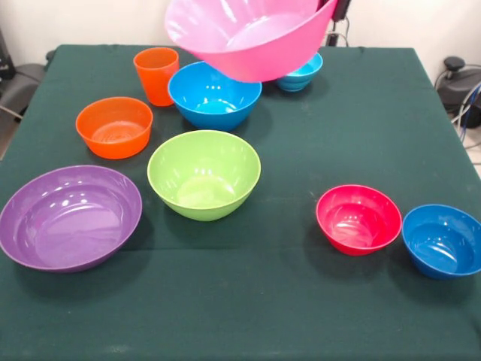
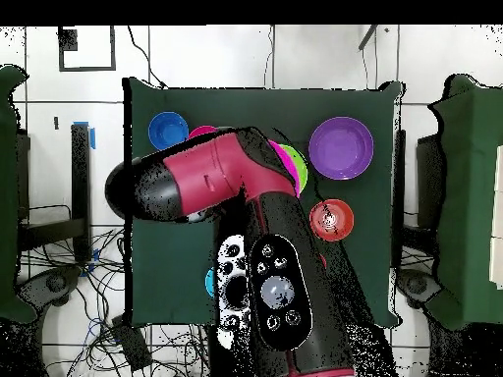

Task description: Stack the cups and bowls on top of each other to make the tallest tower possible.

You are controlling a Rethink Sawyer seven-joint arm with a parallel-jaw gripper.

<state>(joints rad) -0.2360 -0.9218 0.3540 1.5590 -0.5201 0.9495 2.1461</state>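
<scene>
The huge pink bowl point(image 1: 248, 37) hangs tilted in the air at the top of the front view, above the large blue bowl point(image 1: 214, 95). My gripper point(image 1: 336, 7) shows only as a dark tip at the pink bowl's upper right rim, shut on it. A small blue bowl point(image 1: 301, 75) sits partly hidden behind the pink one. The orange cup point(image 1: 156, 75) stands upright left of the large blue bowl. On the cloth also sit the orange bowl point(image 1: 114, 126), lime green bowl point(image 1: 204, 174), purple bowl point(image 1: 70, 216), red bowl point(image 1: 358, 219) and another small blue bowl point(image 1: 442, 241).
The dark green tablecloth point(image 1: 285, 301) covers the table. In the overhead view my arm point(image 2: 246, 196) hides most of the middle; the purple bowl point(image 2: 341, 147), orange bowl point(image 2: 331, 219) and a small blue bowl point(image 2: 168, 130) show around it. Cables lie beside the table.
</scene>
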